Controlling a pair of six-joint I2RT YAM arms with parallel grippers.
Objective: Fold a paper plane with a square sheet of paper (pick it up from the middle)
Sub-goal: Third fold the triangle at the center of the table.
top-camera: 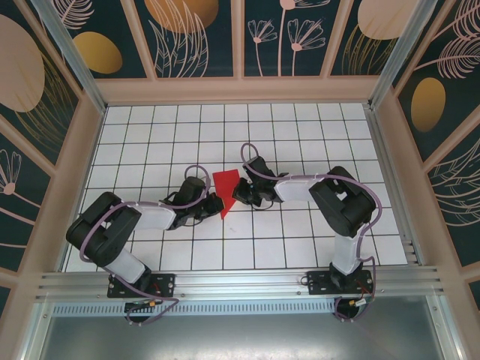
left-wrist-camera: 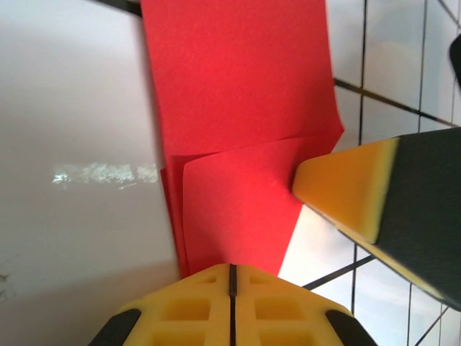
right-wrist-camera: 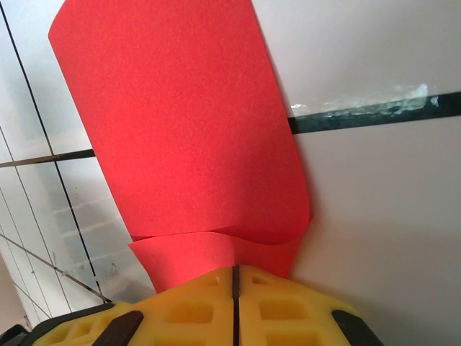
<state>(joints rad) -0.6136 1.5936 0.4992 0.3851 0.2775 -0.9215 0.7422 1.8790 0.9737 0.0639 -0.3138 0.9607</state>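
From the top external view, the square sheet of paper [top-camera: 225, 186] is seen as a creased red shape, broad at its far end and tapered to a point at its near end, at the middle of the white gridded surface [top-camera: 300, 135]. It is flanked by the left claw [top-camera: 211, 204] at its left edge and the right claw [top-camera: 238, 193] at its right edge. In the left wrist view, the left claw [left-wrist-camera: 232, 272] is shown with its yellow pads pressed together (only a thin dark seam is left between them), and the near end of the square sheet of paper [left-wrist-camera: 238, 94] lies under them. A second red layer is laid over the sheet, its edge running across the middle. A yellow-and-black finger [left-wrist-camera: 346, 191] of the right claw is seen touching the paper's right edge. In the right wrist view, the right claw [right-wrist-camera: 235, 272] is likewise closed pad against pad, with the red paper [right-wrist-camera: 180, 122] lying under them. The sheet is rolled over in a soft fold at its right side, and the surface [right-wrist-camera: 374, 187] is seen behind it.
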